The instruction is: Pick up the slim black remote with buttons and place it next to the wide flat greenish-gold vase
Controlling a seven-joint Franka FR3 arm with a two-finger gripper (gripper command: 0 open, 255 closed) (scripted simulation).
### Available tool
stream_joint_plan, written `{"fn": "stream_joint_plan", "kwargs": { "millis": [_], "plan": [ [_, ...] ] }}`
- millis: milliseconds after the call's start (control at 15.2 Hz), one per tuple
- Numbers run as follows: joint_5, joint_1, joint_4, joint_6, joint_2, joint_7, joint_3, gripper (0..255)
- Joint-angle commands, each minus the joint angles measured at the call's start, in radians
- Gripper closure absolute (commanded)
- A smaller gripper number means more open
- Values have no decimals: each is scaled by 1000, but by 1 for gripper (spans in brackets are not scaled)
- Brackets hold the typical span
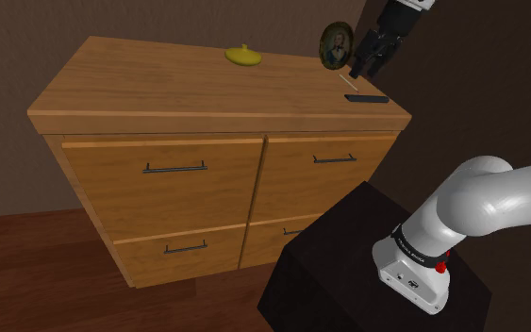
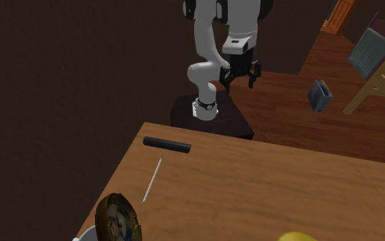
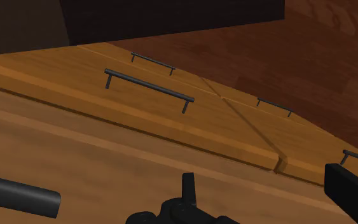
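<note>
Near the front corner of the light-brown wooden dresser (image 1: 159,85) top, on the side closest to the black box stand (image 1: 339,264), lies the slim black bar-shaped remote (image 1: 366,97). It rests flat and close to the side edge. The all-black gripper (image 2: 239,83) hangs above that corner, apart from the remote, its 2 fingers spread wide with nothing between them.

The likeliest failure is at the grasp. The remote is low and thin, so fingers coming down too far would scrape the dresser top, and fingers stopping short would close over it and slip. A sideways nudge could push it off the nearby edge to the reddish wooden floor (image 1: 27,273).

A thin white stick (image 2: 152,179) lies just beside the remote, towards the back edge. A skewed descent could catch it or sweep it along.

Behind the stick, near the back corner, a round picture plate with a gold-brown rim (image 1: 336,45) stands on edge. It looks easy to topple if the arm swings wide.

The wide, flat yellow-gold vase (image 1: 244,57) sits by the back edge near its middle, well apart from the remote. The carry runs past the plate, and a careless set-down could bump the vase backwards. The top between remote and vase looks open otherwise.
</note>
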Motion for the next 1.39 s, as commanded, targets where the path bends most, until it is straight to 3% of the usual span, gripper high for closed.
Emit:
{"fn": "stream_joint_plan", "kwargs": {
  "millis": [0,660,990,1320],
  "plan": [
    [0,0,0,0,0,0,0,0],
    [-205,33,-77,81,26,-567,-264,0],
    [-285,66,-40,152,123,-851,-403,0],
    [-317,125,44,235,267,-1138,-546,0]
  ]
}}
